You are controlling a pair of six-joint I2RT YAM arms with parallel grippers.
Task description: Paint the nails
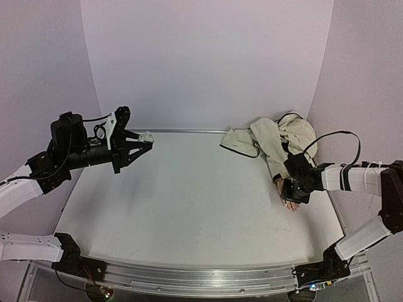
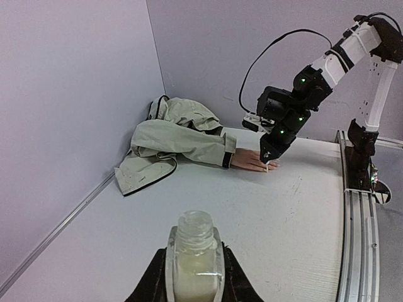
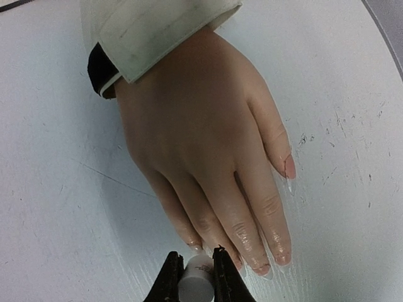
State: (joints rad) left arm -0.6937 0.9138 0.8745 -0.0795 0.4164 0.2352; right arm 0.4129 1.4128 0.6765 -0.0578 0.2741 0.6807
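Note:
The peach mannequin hand (image 3: 201, 126) lies flat, palm down, in a beige jacket sleeve (image 3: 157, 28). Its nails show at the fingertips (image 3: 281, 258) and the thumb (image 3: 289, 167). My right gripper (image 3: 196, 258) is shut on a small white brush cap (image 3: 198, 283), right over the tips of the outer fingers. In the top view the right gripper (image 1: 291, 200) covers most of the hand (image 1: 280, 185). My left gripper (image 2: 196, 277) is shut on an uncapped clear bottle (image 2: 196, 251) of pale polish, held in the air at the far left (image 1: 146, 138).
The crumpled beige jacket (image 1: 277, 138) lies in the back right corner. The metal rail (image 1: 208, 277) runs along the near table edge. Walls close in on the left, the back and the right.

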